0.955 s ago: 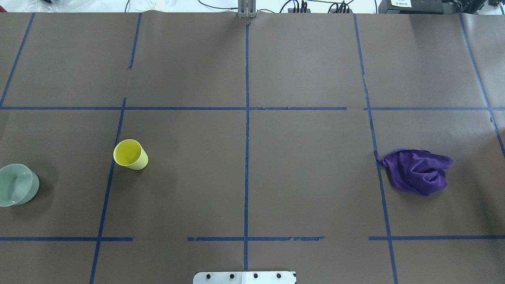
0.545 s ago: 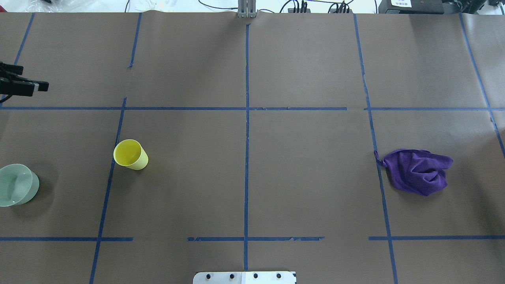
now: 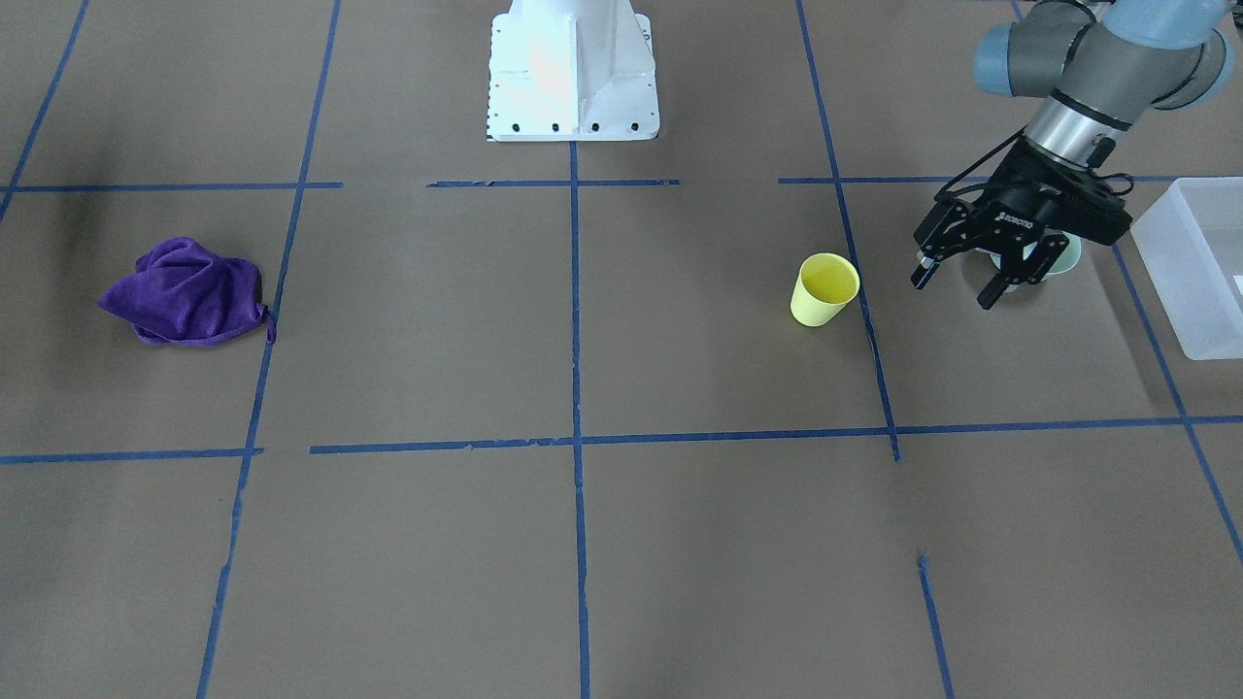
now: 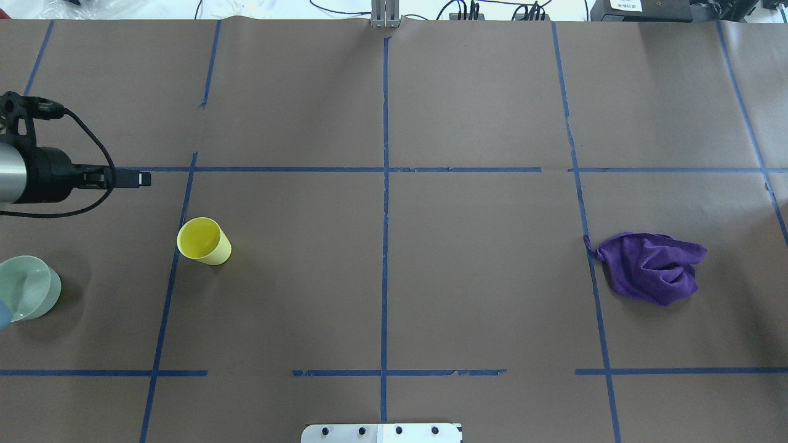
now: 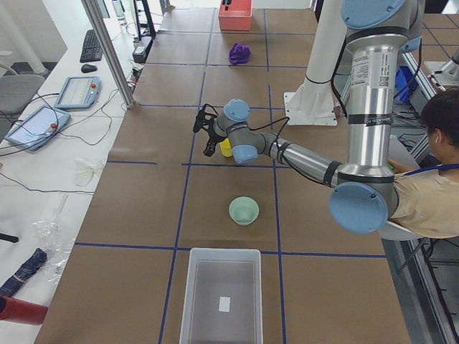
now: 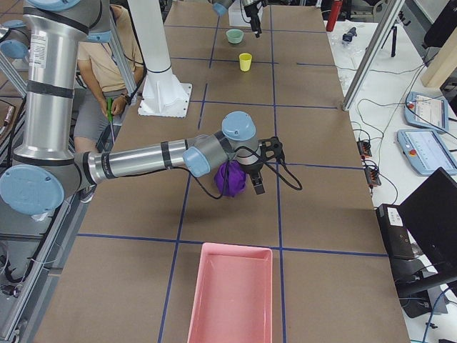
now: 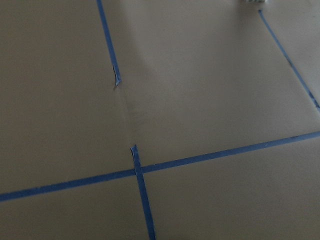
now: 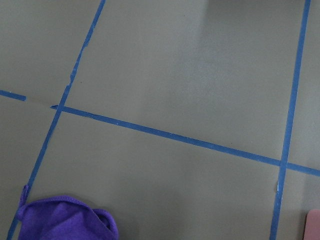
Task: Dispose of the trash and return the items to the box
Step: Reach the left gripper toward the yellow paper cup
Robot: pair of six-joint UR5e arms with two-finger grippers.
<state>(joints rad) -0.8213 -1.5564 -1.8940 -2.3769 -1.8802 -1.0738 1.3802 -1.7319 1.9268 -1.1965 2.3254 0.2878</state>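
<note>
The pale-yellow cup (image 4: pixel 204 241) stands upright on the brown table; it also shows in the front view (image 3: pixel 825 289). The mint-green bowl (image 4: pixel 26 288) sits to its left near the table edge, partly hidden behind the gripper in the front view (image 3: pixel 1065 260). My left gripper (image 3: pixel 950 294) is open and empty, raised above the table between the cup and the bowl; overhead it (image 4: pixel 138 179) lies beyond the cup. The frosted box (image 3: pixel 1190 257) stands at the table's left end (image 5: pixel 221 294). My right gripper (image 6: pixel 258 171) hovers over the purple cloth (image 6: pixel 230 179); it is open.
The purple cloth (image 4: pixel 649 266) lies crumpled on the right half of the table. A pink bin (image 6: pixel 232 293) stands at the table's right end. The white robot base (image 3: pixel 573 68) is at the near middle edge. A seated person (image 5: pixel 430 179) is beside the robot.
My left arm has come into the overhead view from the left edge and moved right and nearer, toward the cup. The cup, bowl and cloth have not moved.
</note>
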